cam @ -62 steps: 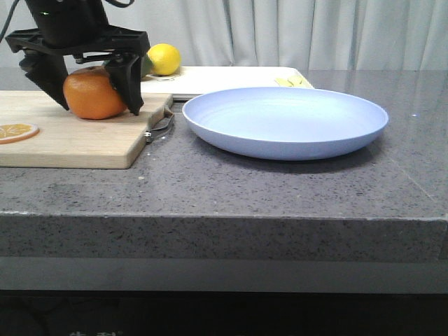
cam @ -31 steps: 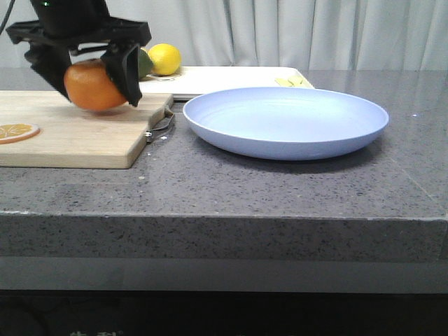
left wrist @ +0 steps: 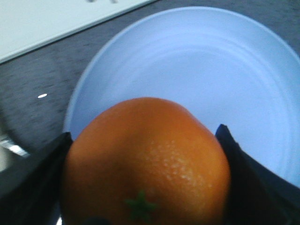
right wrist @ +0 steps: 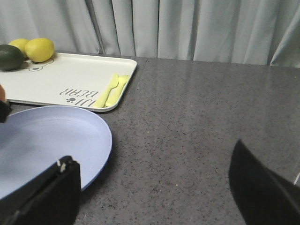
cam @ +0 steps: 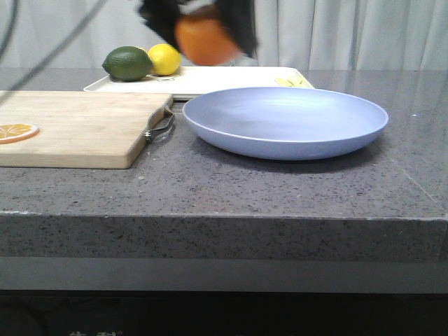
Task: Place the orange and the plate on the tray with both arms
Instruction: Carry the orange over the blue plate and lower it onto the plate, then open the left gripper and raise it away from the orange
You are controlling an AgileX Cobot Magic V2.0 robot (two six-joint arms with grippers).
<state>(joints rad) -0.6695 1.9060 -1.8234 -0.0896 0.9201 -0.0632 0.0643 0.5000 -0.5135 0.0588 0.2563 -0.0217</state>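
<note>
Tray point(right wrist: 70, 79) print reads "BEAR", beside yellow cutlery point(right wrist: 111, 90).

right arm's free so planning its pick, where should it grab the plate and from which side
Probably the plate's raised rim on the right edge, nearest the open right pincer. It lies flat on the table and far too wide to span, so one finger goes over the rim, one under the sloped lip.

I see the avocado point(cam: 127, 63) and lemon point(cam: 164, 59) crowding the tray's point(cam: 231, 78) left end, yellow cutlery point(right wrist: 111, 90) near its right edge. The middle lies bare. The plate point(cam: 285, 121) sits just in front, blocking low approach; right of it, open counter point(right wrist: 197, 126).
</note>
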